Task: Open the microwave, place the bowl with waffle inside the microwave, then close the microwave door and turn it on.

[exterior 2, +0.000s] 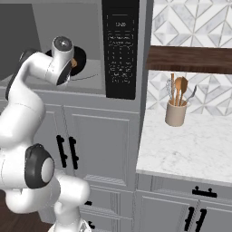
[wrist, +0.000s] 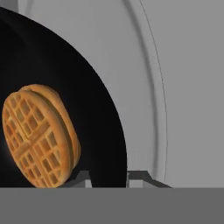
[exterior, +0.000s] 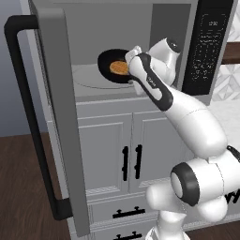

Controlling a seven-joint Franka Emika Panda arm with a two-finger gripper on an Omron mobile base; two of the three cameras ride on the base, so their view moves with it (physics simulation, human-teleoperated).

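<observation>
- The door (exterior: 56,117) stands wide open on the left, its long black handle (exterior: 28,122) sticking out. If the arm swings back fast, I think it could bump the door.
- The bowl (exterior: 110,65) is inside the microwave (exterior: 126,28), over the round plate (exterior: 89,77). It looks tipped up a bit, so it may not be all the way down.
- The waffle (exterior: 119,68) sits in the bowl. If the bowl drops from there, the waffle could slide out.
- The claw (wrist: 108,177) is squeezed shut on the bowl's rim. Pulling away before letting go would drag the bowl back out.
- The button panel (exterior 2: 120,47) is on the right. The arm is close and could brush it too soon.
</observation>
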